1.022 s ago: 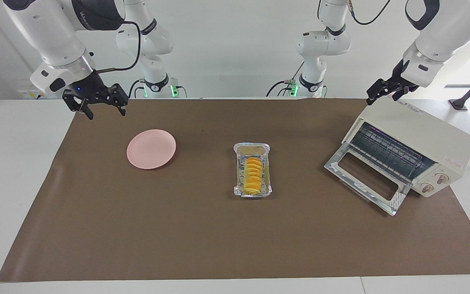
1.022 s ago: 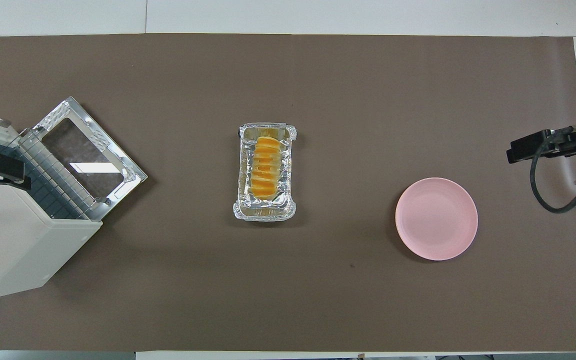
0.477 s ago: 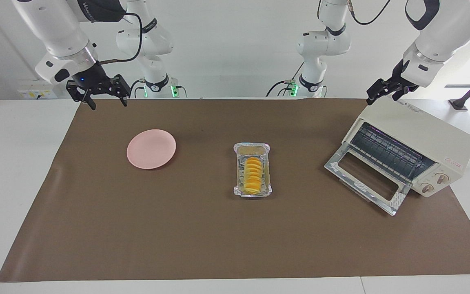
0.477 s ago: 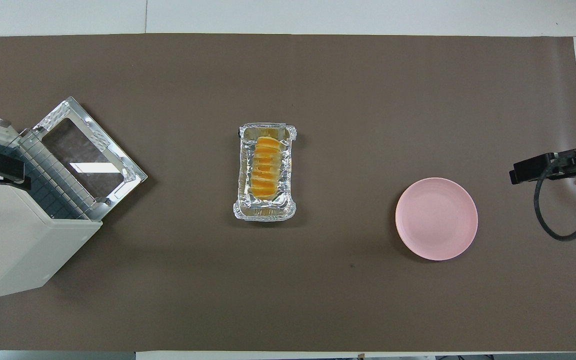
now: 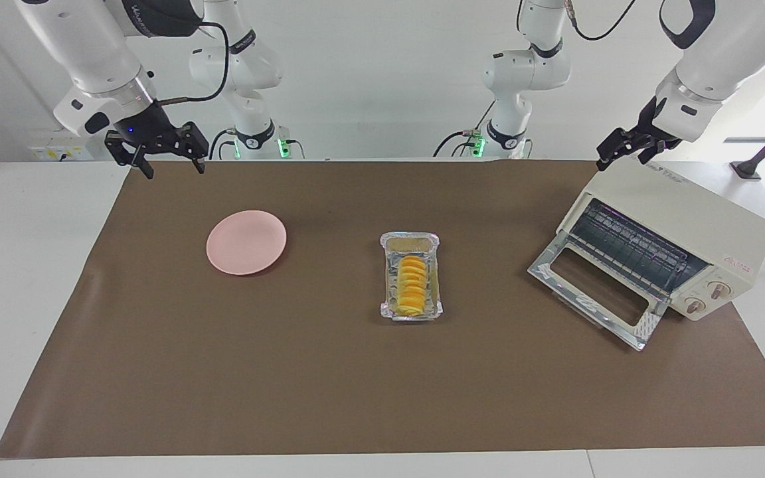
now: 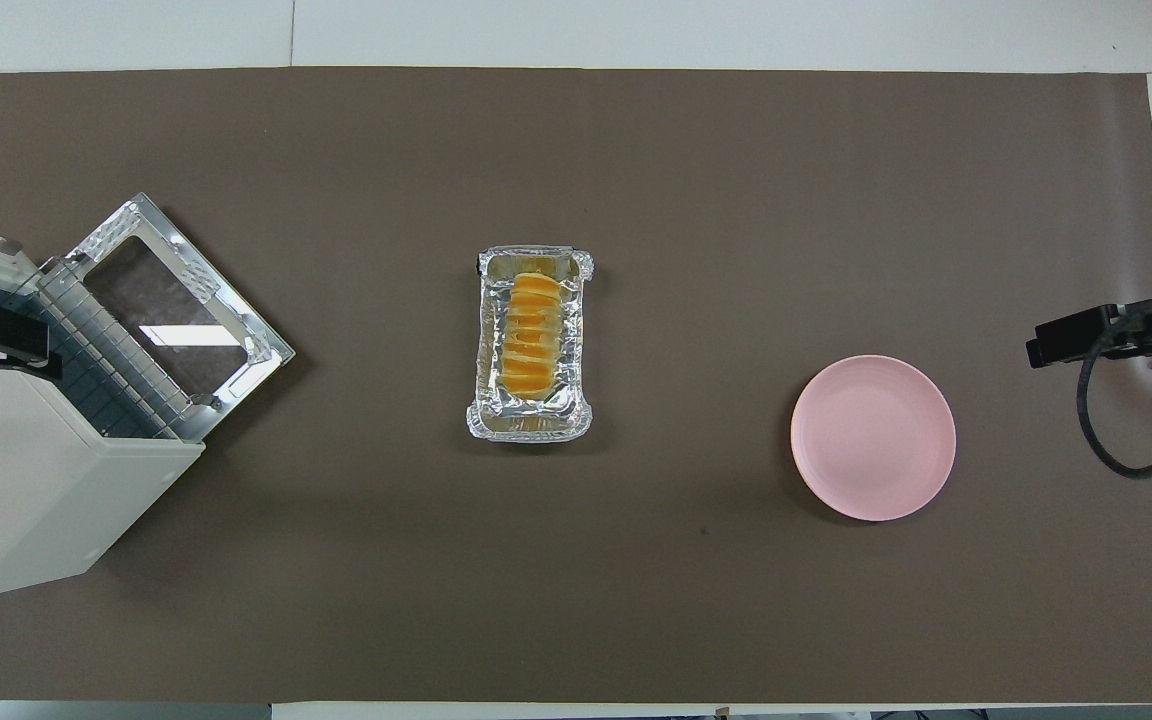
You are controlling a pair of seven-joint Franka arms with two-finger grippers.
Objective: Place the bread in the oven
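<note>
One white counter [image 5: 30, 252] carries one brown rectangular paper mat [image 5: 382, 372], and everything else sits on that mat. Largest of the things is the single boxy cream-white toaster oven [image 5: 694, 222] at the left arm's end of the counter, its glass door [image 5: 598, 297] dropped flat open and the wire rack [image 5: 631, 249] showing inside, with two round knobs on its front panel. One round pink plate [image 5: 246, 242] lies toward the right arm's end. Between oven and plate rests one crinkled silver foil tray [image 5: 411, 312], and in it lies the one small golden yellow-orange ridged loaf of bread [image 5: 411, 284], well apart from the oven. There are two claws. The left claw [image 5: 623, 149] hangs over the oven's top corner nearest the robots, released and gripping nothing, the arm waiting. The right claw [image 5: 168, 163] hangs over the mat's end just beyond the plate, fingers spread wide and empty. Against the earlier frames, the right claw has shifted slightly at the same height, while the left claw, oven, tray, bread and plate stay where they were.
</note>
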